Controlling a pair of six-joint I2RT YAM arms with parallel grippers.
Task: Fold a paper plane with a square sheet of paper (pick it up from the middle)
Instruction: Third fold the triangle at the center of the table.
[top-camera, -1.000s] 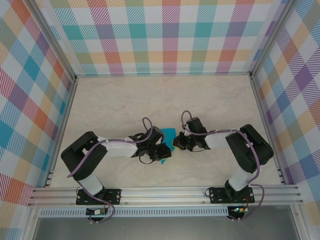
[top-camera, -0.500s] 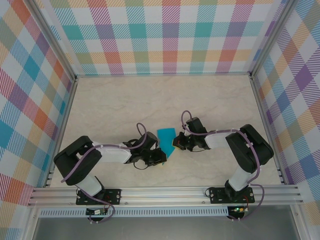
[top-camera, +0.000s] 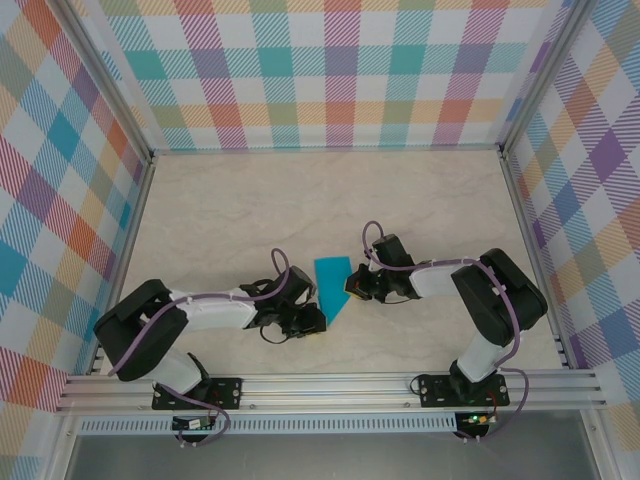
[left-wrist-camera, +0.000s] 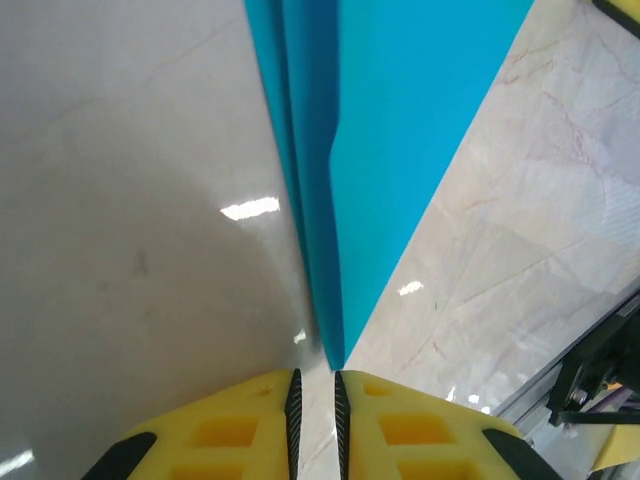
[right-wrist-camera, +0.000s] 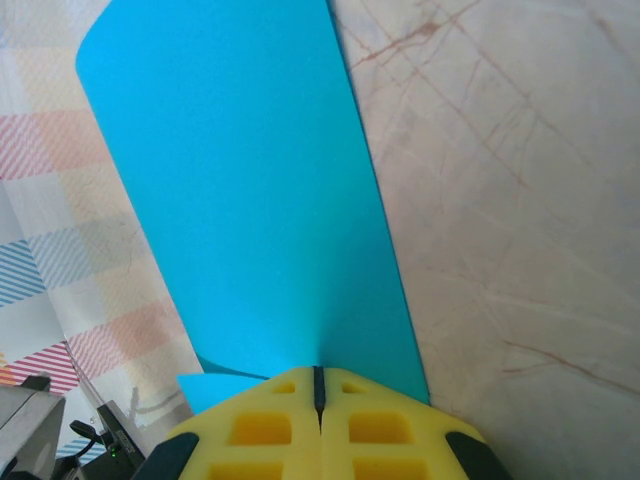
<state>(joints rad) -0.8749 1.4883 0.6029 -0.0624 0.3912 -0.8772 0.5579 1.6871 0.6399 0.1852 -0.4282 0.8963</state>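
Observation:
The teal-blue square sheet of paper (top-camera: 331, 280) is folded into a long pointed wedge, roughly a paper plane's shape, its sharp tip toward the near edge. My right gripper (top-camera: 351, 288) is shut on its right edge; in the right wrist view the paper (right-wrist-camera: 240, 200) fans out from the closed gripper (right-wrist-camera: 320, 378). My left gripper (top-camera: 317, 318) sits at the wedge's tip. In the left wrist view the layered paper (left-wrist-camera: 400, 120) ends in a point just ahead of the left gripper (left-wrist-camera: 315, 385), whose jaws stand a narrow gap apart with bare table between them.
The pale marble table (top-camera: 220, 210) is walled by checkered panels at the back and sides. An aluminium rail (top-camera: 330, 385) runs along the near edge, and part of that frame (left-wrist-camera: 600, 370) shows at the lower right of the left wrist view.
My left arm has drawn back toward the near left, its gripper sliding down the wedge to the tip. More of the paper shows. The right arm has stayed put.

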